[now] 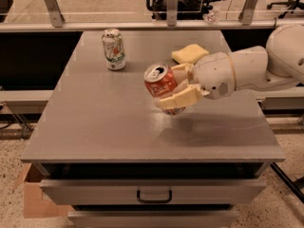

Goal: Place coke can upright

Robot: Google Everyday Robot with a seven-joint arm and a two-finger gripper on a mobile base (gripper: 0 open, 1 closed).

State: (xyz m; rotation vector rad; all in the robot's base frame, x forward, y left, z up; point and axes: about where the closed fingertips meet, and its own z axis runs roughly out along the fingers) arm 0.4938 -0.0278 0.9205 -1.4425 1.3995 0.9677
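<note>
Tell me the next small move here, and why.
Probably rotate the wrist so the coke can stands vertical before lowering. The gripper, shut on the can over the middle of the table, holds it tilted, silver top tipped toward the camera, base seemingly just off the surface. The white-and-green can and yellow sponge sit farther back, out of the way.
</note>
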